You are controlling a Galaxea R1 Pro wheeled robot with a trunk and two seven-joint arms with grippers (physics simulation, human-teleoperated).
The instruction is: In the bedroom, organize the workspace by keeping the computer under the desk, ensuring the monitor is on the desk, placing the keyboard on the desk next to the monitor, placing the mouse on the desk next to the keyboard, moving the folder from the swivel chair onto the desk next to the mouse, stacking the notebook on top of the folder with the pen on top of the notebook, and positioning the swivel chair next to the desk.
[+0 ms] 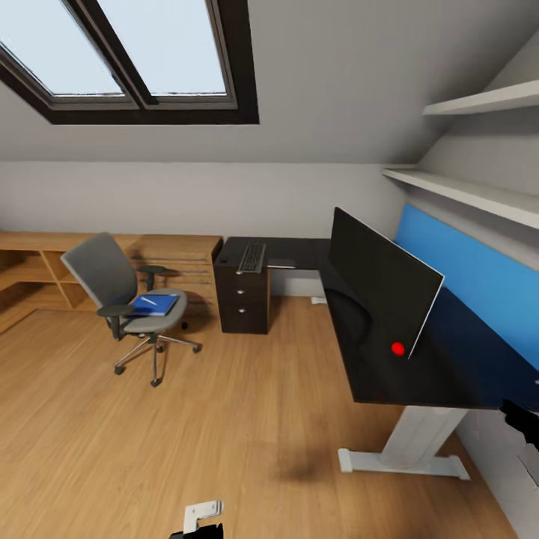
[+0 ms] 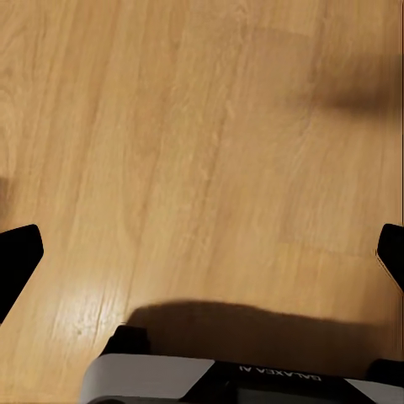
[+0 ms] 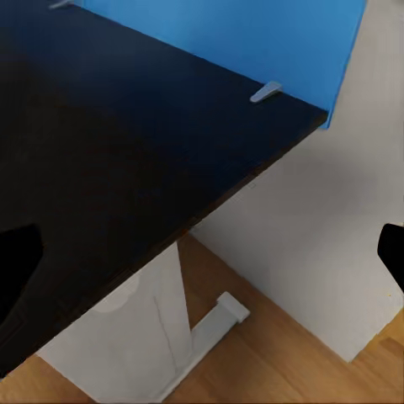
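Observation:
The black desk (image 1: 419,367) runs along the blue back panel and turns toward the far wall. The monitor (image 1: 382,292) stands on it, red dot at its lower corner. The keyboard (image 1: 252,257) lies on the far wing, with a thin grey notebook (image 1: 281,263) beside it. The swivel chair (image 1: 123,299) stands apart on the floor at the left, carrying the blue folder (image 1: 156,305) with the white pen (image 1: 148,301) on it. The mouse is too small to make out; the computer is out of view. My left gripper (image 2: 202,261) is open over bare floor. My right gripper (image 3: 202,261) is open above the desk's near end (image 3: 109,151).
A dark drawer unit (image 1: 242,299) sits under the desk's far wing. Oak shelving (image 1: 45,273) lines the far left wall, and white shelves (image 1: 464,191) hang above the blue panel. The desk's white leg and foot (image 1: 404,457) stand near my right arm. Oak floor spreads between chair and desk.

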